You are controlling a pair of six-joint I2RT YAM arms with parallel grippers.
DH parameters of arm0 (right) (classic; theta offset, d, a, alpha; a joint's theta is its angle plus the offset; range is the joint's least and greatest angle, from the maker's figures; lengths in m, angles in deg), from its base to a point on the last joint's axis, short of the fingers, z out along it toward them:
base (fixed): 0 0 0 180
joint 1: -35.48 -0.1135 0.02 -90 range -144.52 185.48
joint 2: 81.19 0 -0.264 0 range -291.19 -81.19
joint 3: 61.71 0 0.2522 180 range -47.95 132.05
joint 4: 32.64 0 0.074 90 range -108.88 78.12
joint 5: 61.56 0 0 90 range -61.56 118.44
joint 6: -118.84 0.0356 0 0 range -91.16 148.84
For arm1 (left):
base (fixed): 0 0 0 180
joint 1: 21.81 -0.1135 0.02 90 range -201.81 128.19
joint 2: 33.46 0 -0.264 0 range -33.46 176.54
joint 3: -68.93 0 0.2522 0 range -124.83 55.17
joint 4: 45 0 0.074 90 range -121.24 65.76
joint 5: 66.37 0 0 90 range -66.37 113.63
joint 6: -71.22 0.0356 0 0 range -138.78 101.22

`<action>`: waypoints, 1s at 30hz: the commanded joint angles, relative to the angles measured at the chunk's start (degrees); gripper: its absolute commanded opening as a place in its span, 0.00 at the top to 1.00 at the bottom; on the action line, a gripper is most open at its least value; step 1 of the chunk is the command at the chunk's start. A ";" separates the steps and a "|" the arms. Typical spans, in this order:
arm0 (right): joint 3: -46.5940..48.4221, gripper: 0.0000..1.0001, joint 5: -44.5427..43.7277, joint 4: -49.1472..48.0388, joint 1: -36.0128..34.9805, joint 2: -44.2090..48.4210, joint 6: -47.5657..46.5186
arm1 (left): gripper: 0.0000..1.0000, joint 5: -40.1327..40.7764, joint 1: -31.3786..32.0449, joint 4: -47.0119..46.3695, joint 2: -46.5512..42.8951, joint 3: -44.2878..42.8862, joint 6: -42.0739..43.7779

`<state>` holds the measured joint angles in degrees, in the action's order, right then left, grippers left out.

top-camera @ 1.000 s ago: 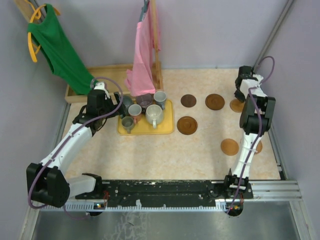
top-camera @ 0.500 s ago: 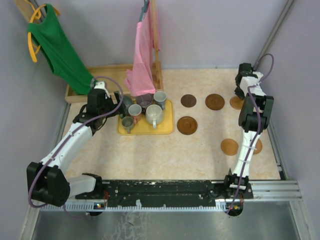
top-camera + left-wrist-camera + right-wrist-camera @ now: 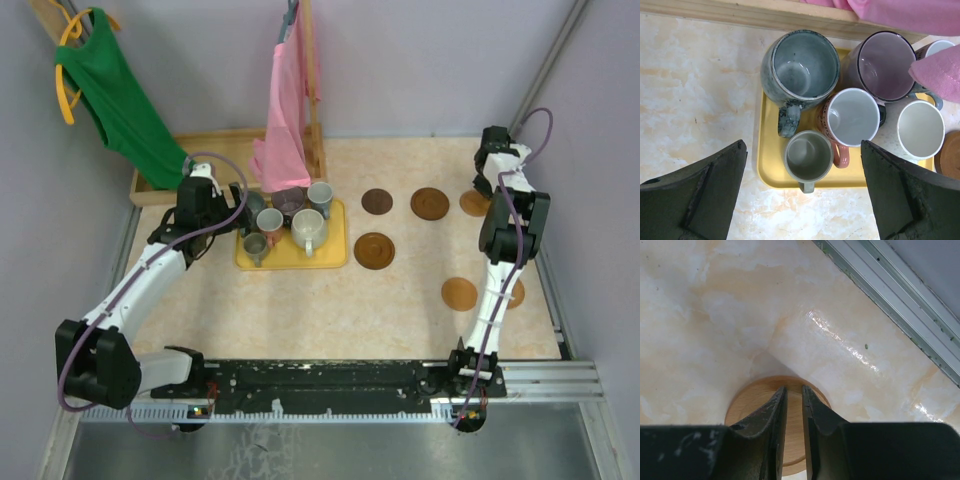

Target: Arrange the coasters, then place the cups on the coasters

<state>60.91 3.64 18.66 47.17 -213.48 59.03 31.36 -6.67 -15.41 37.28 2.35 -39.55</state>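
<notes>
Several cups stand on a yellow tray (image 3: 769, 165): a dark blue-green cup (image 3: 800, 67), a mauve one (image 3: 883, 65), a pink one (image 3: 852, 117), a cream one (image 3: 920, 130) and a small grey-green cup (image 3: 808, 157). My left gripper (image 3: 802, 150) hangs open above them, its fingers either side of the small cup (image 3: 256, 244). Brown coasters (image 3: 377, 201) (image 3: 429, 203) (image 3: 374, 250) and a tan one (image 3: 459, 293) lie on the table. At the back right my right gripper (image 3: 794, 390) (image 3: 482, 185) is nearly shut, its tips over the flat face of a light tan coaster (image 3: 752, 400) (image 3: 470, 205).
A pink garment (image 3: 280, 110) hangs over the tray's back and hides part of a pale blue cup (image 3: 940, 47). A green shirt (image 3: 115, 100) hangs at the back left above a wooden box (image 3: 215, 145). A metal rail (image 3: 890, 305) runs along the table edge just beyond the right gripper.
My right gripper has shifted slightly toward the back right corner, and the tan coaster under it has moved a little with it. The left arm has barely moved.
</notes>
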 commanded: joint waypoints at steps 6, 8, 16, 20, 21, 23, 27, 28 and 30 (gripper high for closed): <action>-1.88 0.81 -1.98 0.62 1.12 -0.08 0.58 | 0.00 0.44 0.24 -1.19 0.18 -1.88 0.19; -3.97 0.81 -1.43 -0.36 1.07 1.09 0.79 | 0.00 0.45 0.24 -1.37 0.19 -1.82 0.16; -9.08 0.81 -1.97 -1.51 1.11 4.40 0.46 | 0.00 -0.04 0.24 -2.03 0.36 -1.59 0.07; -11.27 0.81 -2.31 -1.82 1.06 5.79 0.46 | 0.00 -0.15 0.24 -2.21 0.26 -1.36 0.02; -11.75 0.81 -2.37 -1.71 1.12 6.21 0.56 | 0.00 -0.17 0.24 -2.26 0.14 -1.26 0.03; -13.11 0.82 -2.26 -2.23 1.06 7.20 0.70 | 0.00 -0.17 0.24 -2.38 0.01 -1.07 -0.09; -14.88 0.82 -3.10 -2.92 1.13 8.58 0.55 | 0.00 -0.22 0.23 -2.64 -0.49 -0.57 -0.09; -14.86 0.82 -3.43 -2.80 1.07 8.64 0.37 | 0.00 -0.23 0.23 -2.65 -0.56 -0.47 -0.06; -14.81 0.82 -3.98 -2.66 1.17 8.54 0.02 | 0.00 -0.35 0.24 -2.65 -0.75 -0.29 -0.24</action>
<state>47.62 2.07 12.85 47.76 -205.98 59.51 31.42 -6.67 -16.26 37.41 2.35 -39.57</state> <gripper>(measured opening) 0.185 0.998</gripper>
